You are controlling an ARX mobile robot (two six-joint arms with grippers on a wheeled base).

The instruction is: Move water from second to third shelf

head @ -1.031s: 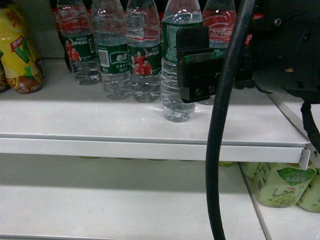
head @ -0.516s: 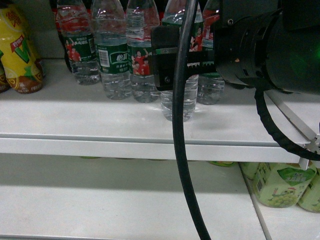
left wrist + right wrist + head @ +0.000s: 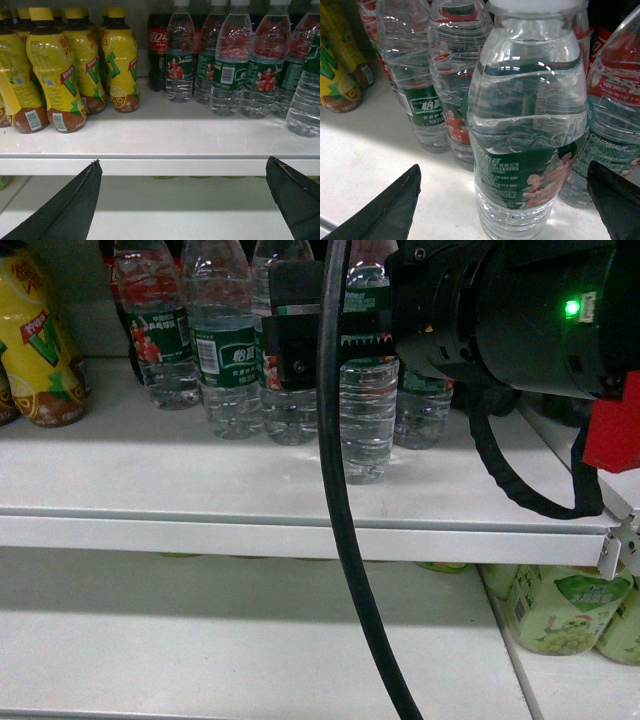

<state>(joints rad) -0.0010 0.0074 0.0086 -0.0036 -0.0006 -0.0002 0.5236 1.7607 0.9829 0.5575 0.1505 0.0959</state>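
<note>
White metal shelf (image 3: 200, 490): spans the head view at mid-height, carrying every bottle listed; a lower shelf board (image 3: 200, 640) fills the bottom of the frame.

Right arm, black housing with lit green lamp (image 3: 520, 310): upper right of the head view, a black cable (image 3: 340, 540) hanging down the centre.

Right gripper (image 3: 502, 200): fingers spread apart, one at each lower corner of the right wrist view, the water bottle between them, not clamped.

Left gripper (image 3: 185, 200): fingers wide apart, holding nothing, below the shelf edge.

Yellow-labelled tea bottles with yellow caps (image 3: 75, 75): upper left of the left wrist view.

Clear ribbed plastic water bottle with dark green label (image 3: 530, 135): upright at shelf front, centre of the right wrist view, ahead of the row of like bottles (image 3: 225, 350).
</note>
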